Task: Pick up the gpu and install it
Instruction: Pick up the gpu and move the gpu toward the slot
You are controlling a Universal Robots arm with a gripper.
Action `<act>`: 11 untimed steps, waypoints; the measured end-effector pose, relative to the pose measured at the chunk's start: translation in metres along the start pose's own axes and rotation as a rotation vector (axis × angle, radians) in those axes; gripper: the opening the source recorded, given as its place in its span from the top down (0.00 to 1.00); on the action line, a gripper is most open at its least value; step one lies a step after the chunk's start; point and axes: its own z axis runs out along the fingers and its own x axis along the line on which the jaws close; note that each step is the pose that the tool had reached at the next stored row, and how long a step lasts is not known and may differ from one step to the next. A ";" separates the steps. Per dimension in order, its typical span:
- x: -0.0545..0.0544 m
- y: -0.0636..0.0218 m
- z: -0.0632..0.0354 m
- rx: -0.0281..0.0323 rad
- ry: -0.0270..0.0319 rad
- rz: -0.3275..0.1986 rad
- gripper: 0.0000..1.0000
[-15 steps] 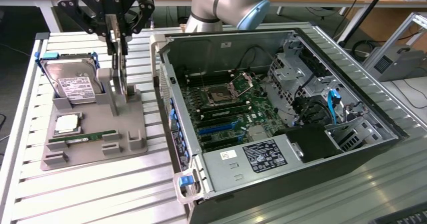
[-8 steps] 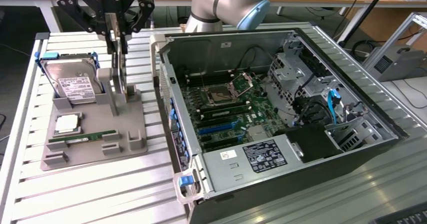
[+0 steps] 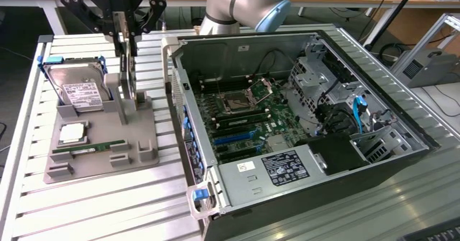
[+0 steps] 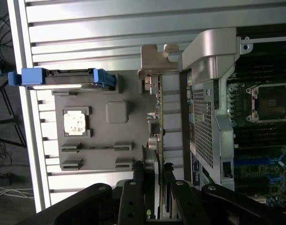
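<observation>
The pincer pinches the gpu, a thin green circuit card with a black cooler on one face. In the wrist view its two black fingers press against opposite faces of the card. The card stands upright on its long edge over the flat grey moulded holder. Whether its lower edge still rests on the holder cannot be told. Its silver metal end bracket sticks out past the holder's edge.

On the same holder, towards the table's edge at the exterior view's left, lie a boxy hard drive with blue side rails, a square silver processor chip and a narrow green memory stick, all apart from the card.

Only a narrow strip of the slatted aluminium table separates the card from the perforated wall of the open black-and-silver computer case. The case's green motherboard lies uncovered.
</observation>
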 end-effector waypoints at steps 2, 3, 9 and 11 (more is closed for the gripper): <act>0.000 0.0000 -0.0008 -0.0001 -0.0001 0.000 0.73; 0.000 0.0000 -0.0013 0.0000 -0.0001 0.000 0.73; 0.000 -0.0001 -0.0040 -0.0001 -0.0001 0.000 0.73; 0.000 -0.0002 -0.0050 -0.0001 -0.0001 0.000 0.73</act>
